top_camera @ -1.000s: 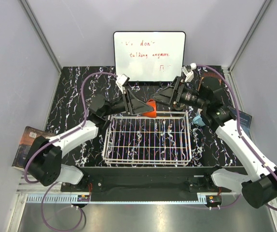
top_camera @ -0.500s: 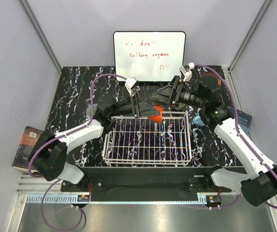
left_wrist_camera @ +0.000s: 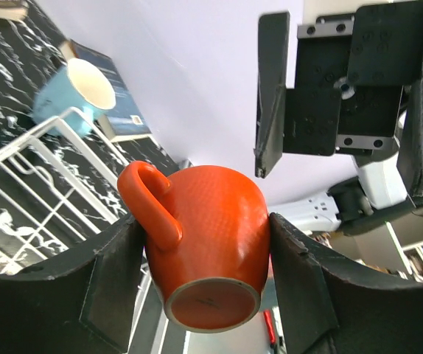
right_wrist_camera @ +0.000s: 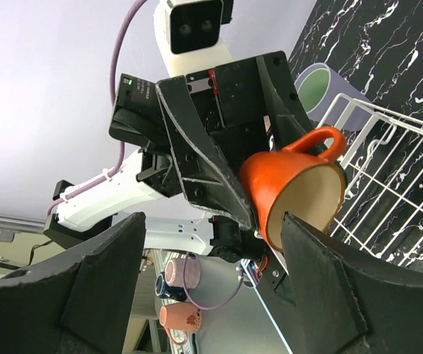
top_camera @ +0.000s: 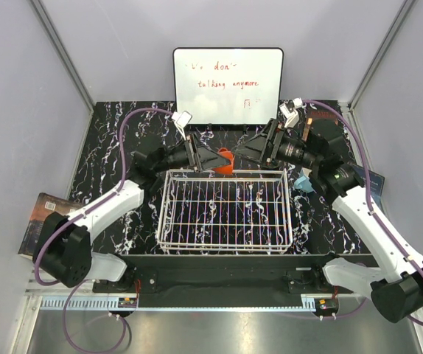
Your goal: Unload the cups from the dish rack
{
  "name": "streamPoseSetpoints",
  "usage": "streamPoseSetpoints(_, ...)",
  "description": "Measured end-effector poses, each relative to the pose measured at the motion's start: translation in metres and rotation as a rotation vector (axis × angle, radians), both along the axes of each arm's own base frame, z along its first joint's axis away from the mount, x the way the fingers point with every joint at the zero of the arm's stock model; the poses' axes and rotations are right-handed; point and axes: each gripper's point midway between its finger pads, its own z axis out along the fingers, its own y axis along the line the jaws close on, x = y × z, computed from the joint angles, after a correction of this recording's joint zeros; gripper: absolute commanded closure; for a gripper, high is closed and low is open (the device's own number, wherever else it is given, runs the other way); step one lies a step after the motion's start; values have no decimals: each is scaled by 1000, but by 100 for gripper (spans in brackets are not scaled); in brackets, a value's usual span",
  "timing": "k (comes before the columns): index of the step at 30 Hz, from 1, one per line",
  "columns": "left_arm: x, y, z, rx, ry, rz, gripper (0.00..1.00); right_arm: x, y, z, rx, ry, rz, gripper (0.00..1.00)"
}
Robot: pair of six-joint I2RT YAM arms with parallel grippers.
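Note:
My left gripper (top_camera: 219, 158) is shut on the small red-orange cup (top_camera: 226, 164) and holds it in the air over the far edge of the white wire dish rack (top_camera: 226, 237). In the left wrist view the cup (left_wrist_camera: 204, 236) sits sideways between both fingers, its base towards the camera. My right gripper (top_camera: 242, 153) is open and faces the cup from the right, close but apart; the right wrist view shows the cup's mouth (right_wrist_camera: 303, 195) just beyond its fingers. The light blue mug (top_camera: 303, 182) stands right of the rack. The lavender cup with a pale green inside (right_wrist_camera: 316, 87) stands left of the rack. No cup shows inside the rack.
A whiteboard (top_camera: 228, 85) with red writing stands at the back. A book (top_camera: 40, 220) lies at the table's left edge and another (top_camera: 373, 181) at the right edge. Grey walls close in both sides.
My left gripper, after pushing the red-orange cup rightward over the rack, has drawn it back left and away. My right gripper has shifted slightly right and stays open.

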Motion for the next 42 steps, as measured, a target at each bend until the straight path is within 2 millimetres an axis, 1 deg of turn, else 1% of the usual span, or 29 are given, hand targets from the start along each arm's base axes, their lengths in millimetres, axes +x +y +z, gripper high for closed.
streamPoseSetpoints(7,0,1,1,2,1,5,100,-1,0,0,2,10,4,20)
streamPoseSetpoints(11,-1,1,6,-16,3,3,100,0,1,0,10,15,4,21)
streamPoseSetpoints(19,-8,-4,16,-51,-2,-23,100,4,7,-3,22,42,27,22)
streamPoseSetpoints(22,-13,-7,18,-58,-1,-38,100,6,8,-3,28,43,27,24)
streamPoseSetpoints(26,-20,-14,20,-67,3,-53,100,6,9,-4,31,55,35,33)
streamPoseSetpoints(27,-21,-15,21,-70,3,-53,100,5,9,-4,31,58,41,37)
streamPoseSetpoints(29,-21,-17,24,-83,-6,-45,100,6,10,-5,33,63,47,42)
streamPoseSetpoints(31,-21,-18,27,-93,-13,-41,100,6,11,-7,35,75,53,45)
streamPoseSetpoints(35,-23,-21,28,-99,-13,-44,100,3,15,-12,42,103,90,48)
streamPoseSetpoints(37,-22,-22,27,-97,-11,-46,100,3,16,-15,43,114,99,52)
streamPoseSetpoints(38,-22,-22,26,-96,-10,-46,100,3,16,-15,44,119,99,57)
streamPoseSetpoints(40,-22,-22,27,-97,-12,-47,100,3,16,-17,44,124,97,64)
streamPoseSetpoints(41,-21,-23,28,-99,-14,-48,100,4,16,-18,44,126,97,70)
streamPoseSetpoints(42,-21,-23,29,-100,-18,-50,100,4,16,-18,46,128,97,73)
